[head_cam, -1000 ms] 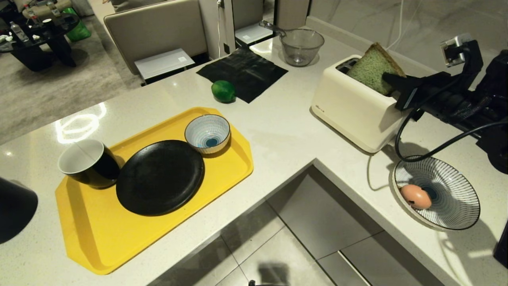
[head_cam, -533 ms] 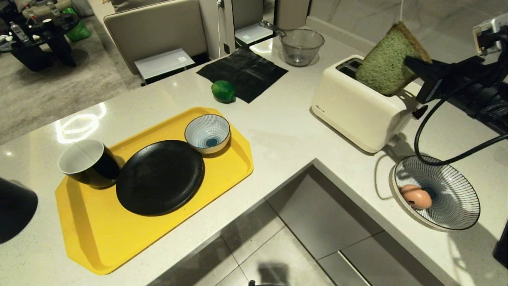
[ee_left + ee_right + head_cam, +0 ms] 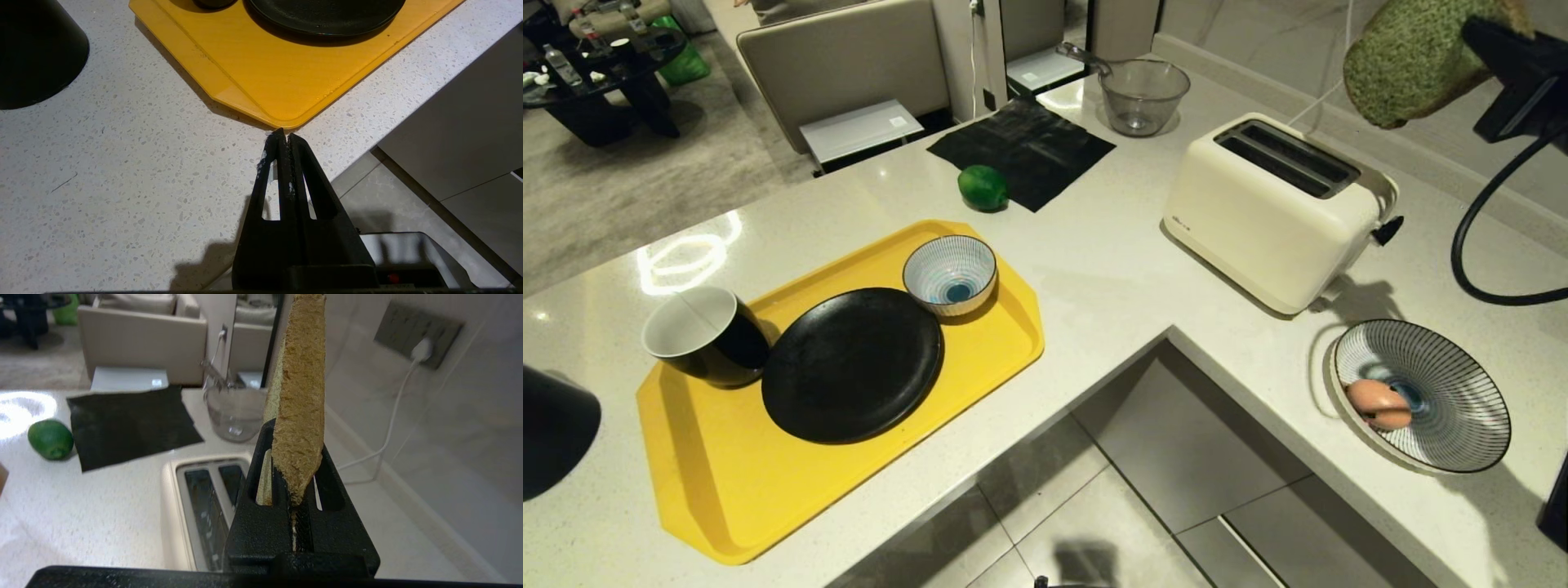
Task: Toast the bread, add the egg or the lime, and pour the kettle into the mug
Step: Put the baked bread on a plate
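Green-faced bread hangs high above the toaster, clear of its slots, prob. so it can go to the black plate on the yellow tray. Right claw clamped on bread's crust edge. Left claw shut, empty, parked over tabletop by tray corner.

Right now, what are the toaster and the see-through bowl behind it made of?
The toaster looks like smooth cream plastic: its shell is matte with soft rounded corners, though painted metal is possible. The bowl is clear, showing the counter through its wall; that could be glass or clear plastic, I can't tell which.
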